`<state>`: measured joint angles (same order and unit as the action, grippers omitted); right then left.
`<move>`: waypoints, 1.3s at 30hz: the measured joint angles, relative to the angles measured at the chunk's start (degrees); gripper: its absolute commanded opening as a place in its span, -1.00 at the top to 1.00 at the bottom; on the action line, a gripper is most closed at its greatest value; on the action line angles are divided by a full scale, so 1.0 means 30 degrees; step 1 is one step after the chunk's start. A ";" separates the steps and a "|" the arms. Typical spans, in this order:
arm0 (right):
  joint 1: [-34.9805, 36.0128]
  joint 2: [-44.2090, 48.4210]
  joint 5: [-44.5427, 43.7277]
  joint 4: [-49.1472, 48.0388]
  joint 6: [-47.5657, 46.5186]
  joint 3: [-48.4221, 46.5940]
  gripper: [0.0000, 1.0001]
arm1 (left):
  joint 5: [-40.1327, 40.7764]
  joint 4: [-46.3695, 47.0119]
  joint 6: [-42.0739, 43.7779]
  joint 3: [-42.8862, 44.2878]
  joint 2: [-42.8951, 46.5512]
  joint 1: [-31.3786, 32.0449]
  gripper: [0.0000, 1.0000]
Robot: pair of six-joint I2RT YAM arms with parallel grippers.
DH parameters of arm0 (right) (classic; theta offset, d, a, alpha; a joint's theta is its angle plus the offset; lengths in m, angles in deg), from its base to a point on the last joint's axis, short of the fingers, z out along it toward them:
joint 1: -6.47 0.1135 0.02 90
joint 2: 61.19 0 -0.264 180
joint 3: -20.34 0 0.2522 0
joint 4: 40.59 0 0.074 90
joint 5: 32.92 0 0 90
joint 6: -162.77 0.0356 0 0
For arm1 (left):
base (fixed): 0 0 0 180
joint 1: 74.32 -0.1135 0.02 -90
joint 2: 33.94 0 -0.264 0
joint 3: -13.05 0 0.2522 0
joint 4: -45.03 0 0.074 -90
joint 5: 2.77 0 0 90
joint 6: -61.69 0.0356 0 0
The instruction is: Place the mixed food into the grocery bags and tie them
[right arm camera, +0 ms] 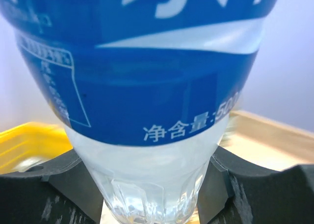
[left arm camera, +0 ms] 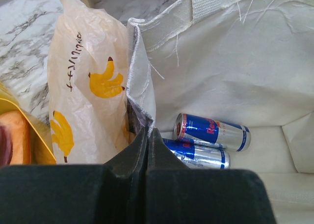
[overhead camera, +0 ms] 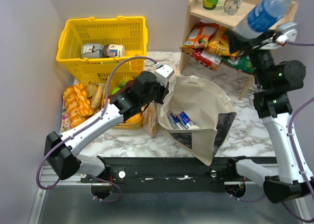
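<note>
Right at the left gripper [left arm camera: 148, 133] the big beige tote [overhead camera: 206, 98] is standing open; the gripper's two fingers are squeezing together on the tote's top edge and holding that side up. Just beside that gripper, on its outer side, the thin peach bag [left arm camera: 86, 81] with banana pictures is leaning against the tote; its top is hanging loose, and I cannot tell what is inside it. High up and far away from the tote, the right gripper [overhead camera: 239, 37] is clamping the lower end of a water bottle [overhead camera: 265, 10] with a blue label; its fingers are sitting wide around it. Down below the left gripper, two blue-silver cans [left arm camera: 211, 131] are lying on the tote's floor; that bit is looking done. Back behind the left gripper, under its arm, the small fruit [overhead camera: 117, 89] is waiting in a yellow tray [overhead camera: 126, 126], outside both bags; it is needing to go in. Neither bag is looking tied yet; I am thinking the job is only a small way along.
</note>
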<state>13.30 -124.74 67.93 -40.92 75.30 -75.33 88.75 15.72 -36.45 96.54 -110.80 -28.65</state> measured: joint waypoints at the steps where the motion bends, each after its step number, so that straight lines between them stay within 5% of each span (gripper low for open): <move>1: 0.0823 0.0583 0.0277 -0.0029 0.0007 0.0823 0.99 | 0.0000 -0.0007 0.0000 0.0000 0.0044 0.0044 1.00; 7: 0.4699 0.2091 0.0838 0.2433 0.0233 0.5078 0.99 | 0.0007 -0.0124 -0.0007 -0.0051 0.0408 0.0182 1.00; 18: 0.7242 0.1523 0.0641 1.5140 0.1399 0.9194 0.99 | 0.0146 -0.0080 0.0000 -0.0168 0.0437 0.0197 1.00; 34: 0.9566 -0.0102 0.0474 1.9227 0.4998 0.9588 0.99 | 0.0350 0.0087 0.0000 -0.0219 0.0342 0.0233 1.00; 39: 1.2189 -0.1151 0.0240 2.1070 0.5734 0.9071 0.99 | 0.0372 0.0036 0.0000 -0.0219 0.0342 0.0248 1.00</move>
<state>49.87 -128.19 68.65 22.29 92.50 -48.11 89.86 15.83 -36.45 95.89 -109.78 -27.91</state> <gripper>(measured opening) 0.669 0.053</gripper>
